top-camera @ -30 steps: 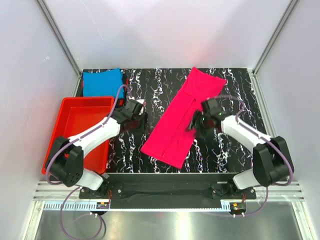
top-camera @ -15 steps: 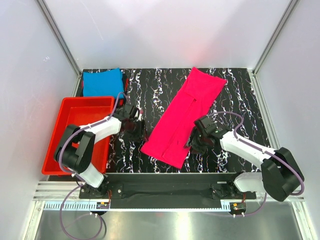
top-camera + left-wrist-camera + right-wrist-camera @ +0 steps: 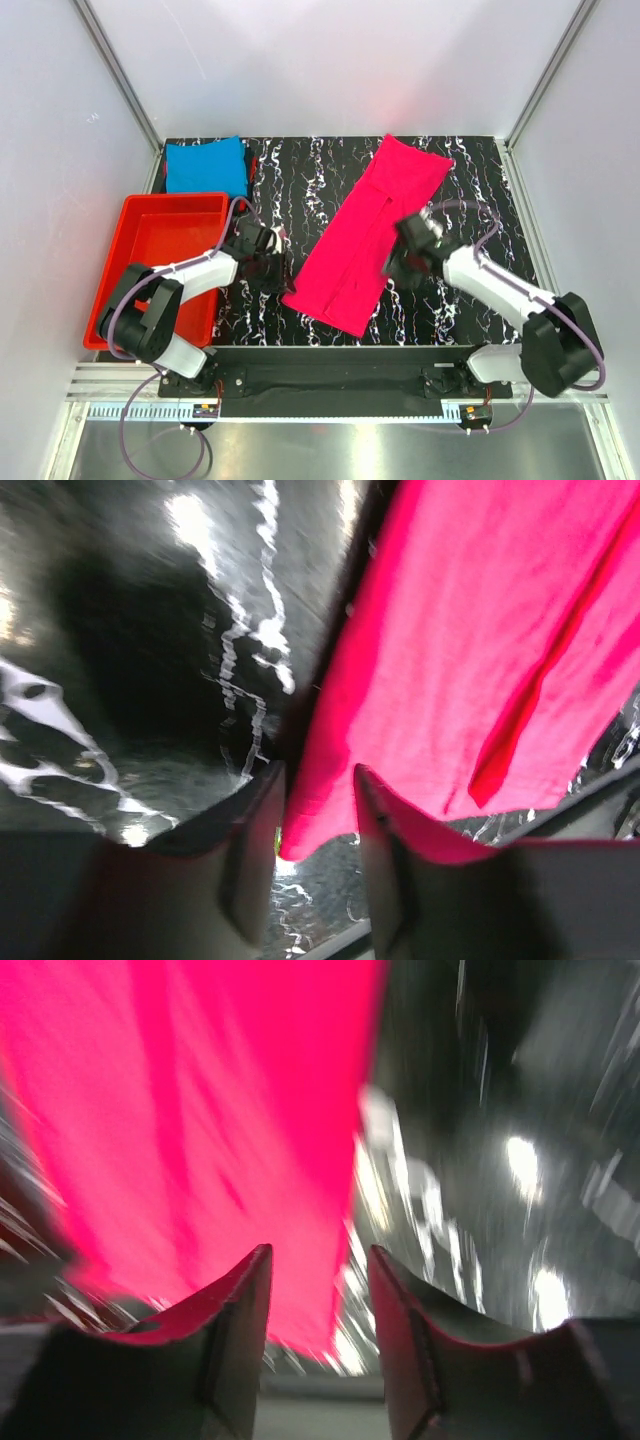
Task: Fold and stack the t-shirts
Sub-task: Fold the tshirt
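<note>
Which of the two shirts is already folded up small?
The turquoise-blue shirt, a compact square at the table's far left corner. The magenta-pink shirt lies as a long diagonal strip mid-table.

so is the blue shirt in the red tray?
No, the turquoise t-shirt lies folded on the table past the far rim of the red tray, not inside it.

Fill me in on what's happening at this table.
Two robot arms are folding the pink t-shirt, which lies as a long diagonal strip on the table. The left gripper sits at its near left corner, the right gripper at its right edge, both with jaws apart. The blue t-shirt lies folded at the far left, behind the red tray.
</note>
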Robot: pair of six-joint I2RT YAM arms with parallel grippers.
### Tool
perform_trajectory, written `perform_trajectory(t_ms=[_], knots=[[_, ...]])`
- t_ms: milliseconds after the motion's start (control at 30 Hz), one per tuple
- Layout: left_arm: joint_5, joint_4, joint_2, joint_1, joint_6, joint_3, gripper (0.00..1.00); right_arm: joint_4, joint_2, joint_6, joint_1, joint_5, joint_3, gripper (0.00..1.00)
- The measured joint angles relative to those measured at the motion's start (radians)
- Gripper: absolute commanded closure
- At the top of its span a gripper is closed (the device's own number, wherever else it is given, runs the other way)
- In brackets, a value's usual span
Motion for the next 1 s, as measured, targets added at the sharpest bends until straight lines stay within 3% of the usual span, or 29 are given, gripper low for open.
perform_trajectory(t_ms=[133, 200, 233, 300, 733, 1000], knots=[[0.024, 0.016, -0.003, -0.028, -0.014, -0.031, 0.98, 0.022, 0.090, -0.122, -0.208, 0.027, 0.224, 0.63], [0.043, 0.031, -0.006, -0.037, -0.021, -0.040, 1.00, 0.045, 0.172, -0.188, -0.282, 0.025, 0.340, 0.75], [0.049, 0.041, -0.009, -0.042, -0.027, -0.048, 1.00, 0.057, 0.224, -0.216, -0.310, 0.023, 0.404, 0.89], [0.053, 0.059, -0.018, -0.048, -0.038, -0.064, 1.00, 0.061, 0.342, -0.275, -0.342, 0.021, 0.537, 0.99], [0.051, 0.127, -0.217, -0.069, -0.167, -0.260, 1.00, 0.032, 1.149, -0.397, -0.417, -0.082, 1.312, 1.00], [0.050, 0.114, -0.319, -0.086, -0.254, -0.315, 1.00, -0.007, 1.289, -0.379, -0.409, -0.175, 1.505, 1.00]])
